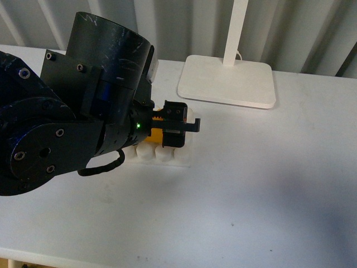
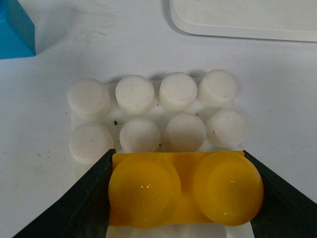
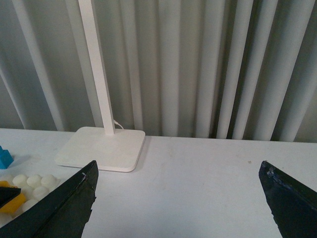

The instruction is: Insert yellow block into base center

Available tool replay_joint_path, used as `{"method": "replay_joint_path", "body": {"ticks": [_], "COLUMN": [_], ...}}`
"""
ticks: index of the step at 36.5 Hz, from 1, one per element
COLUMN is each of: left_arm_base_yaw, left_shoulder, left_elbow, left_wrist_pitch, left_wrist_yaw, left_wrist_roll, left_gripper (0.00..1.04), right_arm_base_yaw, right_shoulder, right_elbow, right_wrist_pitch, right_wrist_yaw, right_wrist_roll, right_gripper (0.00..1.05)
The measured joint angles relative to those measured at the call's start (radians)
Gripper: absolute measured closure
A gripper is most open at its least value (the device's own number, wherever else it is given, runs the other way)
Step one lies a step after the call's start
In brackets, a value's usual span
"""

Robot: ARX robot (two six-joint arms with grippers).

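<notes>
While the yellow block [image 2: 184,189] is clamped between the jaws of the left gripper [image 1: 174,126], it is held directly over the studded base [image 2: 148,111]; seating is judged unfinished, pressing-down remaining; the right gripper [image 3: 181,198] is spread apart, empty.

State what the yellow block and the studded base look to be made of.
Yellow block: apparently moulded plastic, glossy; small highlights sit on its rounded studs. Base: likely plastic too, white and duller, with dark specks and no sharp highlights. Left gripper clamps the block.
</notes>
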Motion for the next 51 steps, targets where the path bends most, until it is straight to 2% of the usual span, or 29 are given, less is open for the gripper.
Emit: {"method": "replay_joint_path", "body": {"ticks": [36,42,43,51], "left_arm_base_yaw": [0.003,0.024,0.028,0.08], "left_shoulder": [0.053,0.021,0.01,-0.121], "left_elbow": [0.0,-0.011,-0.017,-0.067], "left_wrist_pitch": [0.034,0.018,0.013,0.0], "left_wrist_yaw": [0.027,0.063,0.066,0.073], "left_wrist_roll": [0.023,0.029,0.028,0.002], "left_gripper": [0.39,0.07,0.05,0.06], "right_arm_base_yaw": [0.0,0.0,0.0,0.0], "right_shoulder": [0.0,0.0,0.0,0.0], "right_elbow": [0.0,0.0,0.0,0.0], "right_wrist_pitch": [0.0,0.0,0.0,0.0], "right_wrist_yaw": [0.0,0.0,0.0,0.0], "right_wrist_roll": [0.0,0.0,0.0,0.0], "right_gripper": [0.09,0.09,0.09,0.09]}}
